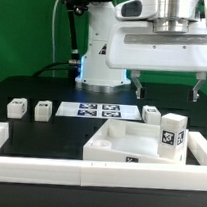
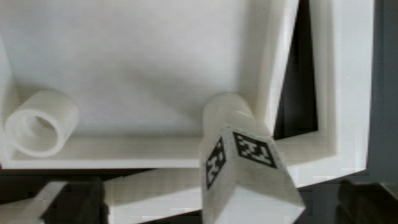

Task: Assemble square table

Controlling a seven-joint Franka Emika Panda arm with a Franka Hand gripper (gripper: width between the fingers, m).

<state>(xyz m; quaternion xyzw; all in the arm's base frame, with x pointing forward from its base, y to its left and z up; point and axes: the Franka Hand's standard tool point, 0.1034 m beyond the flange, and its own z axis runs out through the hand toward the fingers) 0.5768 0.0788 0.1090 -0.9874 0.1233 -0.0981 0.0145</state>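
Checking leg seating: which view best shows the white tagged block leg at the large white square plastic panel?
Wrist view: the leg is close up and fills much of the frame, by the panel rim. The exterior view shows the leg small but whole.

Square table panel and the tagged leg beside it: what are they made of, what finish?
Panel: likely white plastic, matte to faintly satin; even colour, soft highlights, moulded-looking raised rim. Leg: same white plastic look, blocky with crisp edges. Its tag looks like a flat printed black-white label. Exact polymer can't be told.
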